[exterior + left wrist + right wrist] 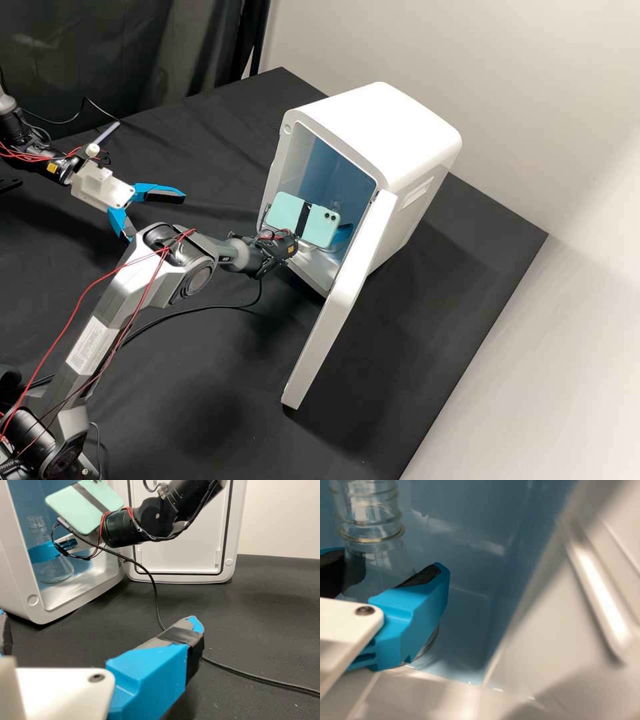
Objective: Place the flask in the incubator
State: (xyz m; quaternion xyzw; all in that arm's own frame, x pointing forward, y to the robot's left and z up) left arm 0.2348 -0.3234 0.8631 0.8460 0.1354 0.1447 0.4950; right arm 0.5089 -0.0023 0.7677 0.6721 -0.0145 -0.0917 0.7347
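Observation:
The white incubator [400,133] stands on the black bench with its door [333,313] swung open. A clear glass flask [370,530] is held upright inside it [47,565]. My right gripper [382,575] is inside the chamber, its blue fingers closed against the flask's lower neck from both sides. Its arm comes in through the doorway, and one blue finger [341,233] shows there. My left gripper [155,215] hangs open and empty above the bench, well to the left of the incubator. One of its fingers [165,665] shows in the left wrist view.
A mint-green flat device [303,217] is strapped to the right wrist in the doorway. A black cable [240,672] trails over the bench in front of the incubator. The door [185,555] stands wide open. A white wall rises behind the bench edge at right.

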